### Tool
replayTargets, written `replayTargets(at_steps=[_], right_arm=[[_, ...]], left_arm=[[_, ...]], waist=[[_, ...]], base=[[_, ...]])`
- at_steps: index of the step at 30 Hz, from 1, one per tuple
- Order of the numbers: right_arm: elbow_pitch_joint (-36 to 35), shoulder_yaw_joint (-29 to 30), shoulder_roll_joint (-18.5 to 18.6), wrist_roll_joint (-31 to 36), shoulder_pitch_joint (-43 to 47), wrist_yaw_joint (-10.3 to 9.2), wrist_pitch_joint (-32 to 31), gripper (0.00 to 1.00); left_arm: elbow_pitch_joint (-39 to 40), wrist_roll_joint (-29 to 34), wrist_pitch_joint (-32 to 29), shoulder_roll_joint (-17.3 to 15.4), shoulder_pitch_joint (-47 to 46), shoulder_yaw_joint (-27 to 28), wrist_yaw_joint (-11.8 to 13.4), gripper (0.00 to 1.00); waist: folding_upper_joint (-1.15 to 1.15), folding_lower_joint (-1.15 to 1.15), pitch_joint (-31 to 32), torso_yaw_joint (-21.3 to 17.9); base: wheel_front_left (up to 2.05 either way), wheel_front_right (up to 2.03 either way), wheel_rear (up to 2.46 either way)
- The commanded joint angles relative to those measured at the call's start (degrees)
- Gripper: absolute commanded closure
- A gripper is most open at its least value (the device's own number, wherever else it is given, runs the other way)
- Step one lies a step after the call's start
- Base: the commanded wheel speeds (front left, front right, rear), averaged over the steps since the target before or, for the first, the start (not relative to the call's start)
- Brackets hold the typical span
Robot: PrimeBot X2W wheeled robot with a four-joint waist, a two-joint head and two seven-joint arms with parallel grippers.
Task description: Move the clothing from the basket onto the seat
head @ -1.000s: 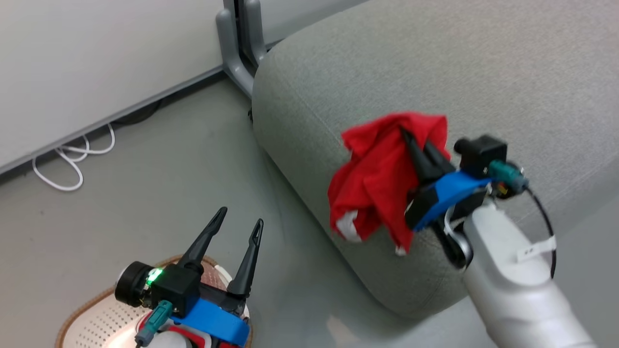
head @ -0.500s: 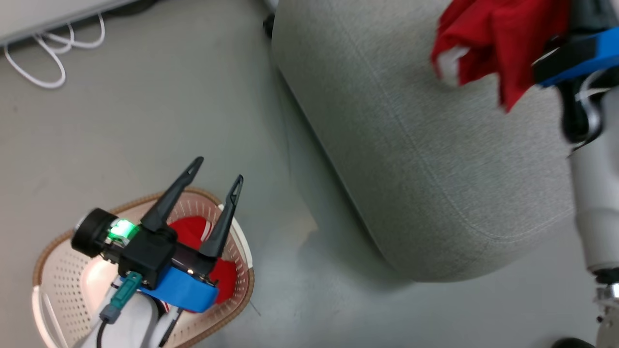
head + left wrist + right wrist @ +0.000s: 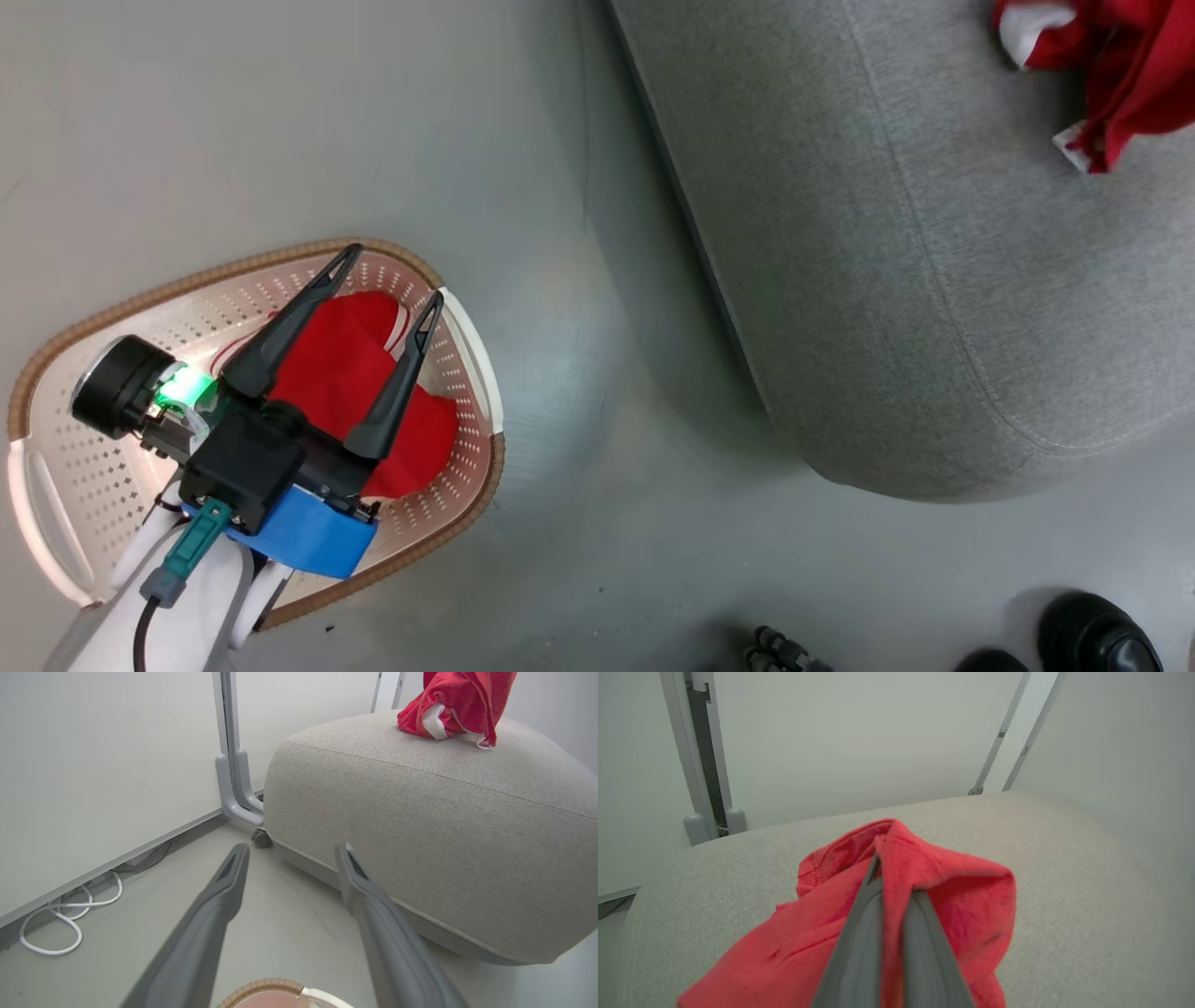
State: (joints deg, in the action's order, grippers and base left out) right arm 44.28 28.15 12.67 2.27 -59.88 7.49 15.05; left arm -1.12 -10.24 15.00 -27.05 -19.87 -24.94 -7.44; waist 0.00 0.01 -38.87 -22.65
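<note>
Your right gripper (image 3: 886, 882) is pinching one red garment (image 3: 822, 952) over the top of the seat (image 3: 887, 280), with its jaws pressed together on a fold and the cloth wrapping around their tips. The garment is hanging bunched from that pinch, with its long axis running downward toward the seat. Its lower folds seem to be touching the upholstery, though you cannot be sure of the contact. Its white-trimmed end is pointing toward the edge of the seat that faces the basket (image 3: 75, 467).

The basket is sitting on the floor (image 3: 280, 121) beside the seat, apart from it. Its long axis is pointing roughly toward the seat, so one white handle end is facing the upholstery. The second red garment (image 3: 336, 345) is lying crumpled in the half of the basket nearer the seat, stretching along the basket's length with a white stripe showing at its edge.

Your left gripper (image 3: 395, 273) is hovering over that garment with its jaws spread wide and holding nothing. Their tips are pointing out past the basket rim toward the side of the seat.

Behind the seat, a pale partition panel (image 3: 93, 765) is standing on a wheeled foot, and a white cable (image 3: 56, 914) is looping on the floor below it.
</note>
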Motion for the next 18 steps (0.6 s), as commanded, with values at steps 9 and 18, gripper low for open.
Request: replayTargets(at_steps=[9, 18], right_arm=[[6.3, 7.7, -3.5, 4.2, 0.6, 0.01, 0.2, 1.00], [8.0, 9.6, -3.9, 7.0, -0.1, 0.01, 0.2, 1.00]], left_arm=[[0.9, -0.3, 0.3, -1.6, 0.6, 0.8, 0.3, 0.00], [0.2, -0.7, 0.3, -0.7, -0.2, 0.0, 0.3, 0.00]], waist=[[0.00, -0.01, -2.2, 0.2], [0.00, -0.01, -1.2, 0.4]], base=[[0.00, 0.00, 0.00], [0.00, 0.00, 0.00]])
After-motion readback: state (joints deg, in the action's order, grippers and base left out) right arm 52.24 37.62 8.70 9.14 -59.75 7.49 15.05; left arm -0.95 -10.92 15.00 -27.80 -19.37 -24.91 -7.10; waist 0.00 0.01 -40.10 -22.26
